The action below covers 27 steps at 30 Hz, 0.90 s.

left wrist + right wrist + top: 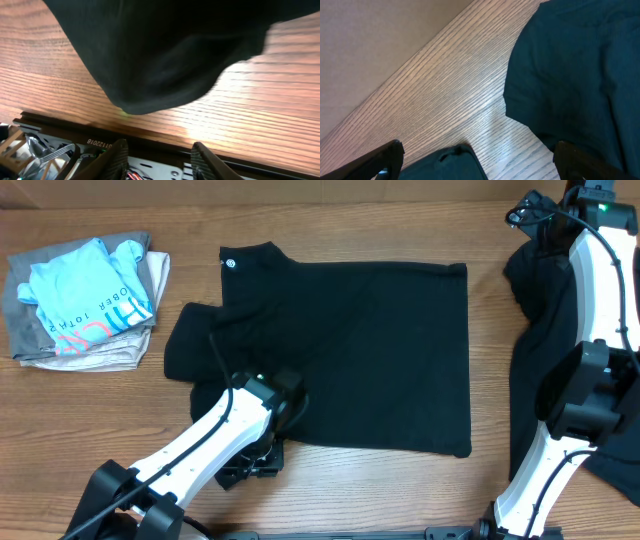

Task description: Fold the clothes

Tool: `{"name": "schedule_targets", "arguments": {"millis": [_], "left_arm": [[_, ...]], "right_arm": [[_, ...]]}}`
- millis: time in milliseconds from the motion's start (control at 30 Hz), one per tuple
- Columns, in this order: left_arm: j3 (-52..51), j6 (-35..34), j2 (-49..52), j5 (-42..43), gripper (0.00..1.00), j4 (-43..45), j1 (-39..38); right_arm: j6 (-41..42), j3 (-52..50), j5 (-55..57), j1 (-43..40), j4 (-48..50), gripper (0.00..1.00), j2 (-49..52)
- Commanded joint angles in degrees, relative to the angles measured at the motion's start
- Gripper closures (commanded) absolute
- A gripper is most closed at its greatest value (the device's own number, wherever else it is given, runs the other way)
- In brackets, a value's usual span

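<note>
**A:** What is the big worry across the desk (400, 495)?

**B:** The black T-shirt (380, 350) lies spread flat over the middle of it, and it is far from a neat packet. One sleeve (190, 345) sticks out past its left side. A careless pull at the near corner could wrinkle the whole panel

**A:** And the dark pile on the right?

**B:** That black heap (530, 310) lies right under the right arm. If the arm swings inward, I think it may drag the cloth along or push it onto the spread shirt. The folded stack (85, 300) at the far left lies well apart, so I see little risk there

**A:** The hands themselves?

**B:** The left hand (159, 146) is by the shirt's near left corner. Its fingers are parted with nothing between them, so it has released. A blurred lobe of black fabric hangs close in front of them. If a fingertip catches it, the edge may lift and flop out of line. The right hand (475, 150) is spread wide over the heap and grasps nothing that I can make out

**A:** Anything smaller?

**B:** The small pale mark on the far sleeve's end could end up buried crooked if the shirt skews
</note>
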Motion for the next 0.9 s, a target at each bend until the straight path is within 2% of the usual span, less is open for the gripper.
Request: {"name": "schedule_targets", "arguments": {"millis": [0,33,100,167,300,500,700,867], "left_arm": [[-2.6,-2.3,0.2,1.5,0.52,0.4,-0.4],[-3.1,-2.4,0.2,2.0,0.48,0.6,-0.4],[-4.1,-4.9,0.2,1.1,0.31,0.6,-0.4],[-5.4,-7.3,0.2,0.4,0.24,1.7,-0.4],[-8.2,-8.0,0.2,0.0,0.21,5.8,-0.3],[-10.8,-13.9,0.2,-5.1,0.33,8.7,-0.3],[-10.8,-13.9,0.2,-5.1,0.33,8.7,1.4],[-10.8,-13.5,0.2,-5.1,0.35,8.9,6.0]], "right_arm": [[0.1,1.1,0.0,0.1,0.3,0.00,-0.8],[0.1,1.1,0.0,0.1,0.3,0.00,-0.8],[0.1,1.1,0.0,0.1,0.3,0.00,-0.8],[0.1,1.1,0.0,0.1,0.3,0.00,-0.8],[0.1,1.1,0.0,0.1,0.3,0.00,-0.8],[0.1,1.1,0.0,0.1,0.3,0.00,-0.8],[0.1,1.1,0.0,0.1,0.3,0.00,-0.8],[0.1,1.1,0.0,0.1,0.3,0.00,-0.8]]}}
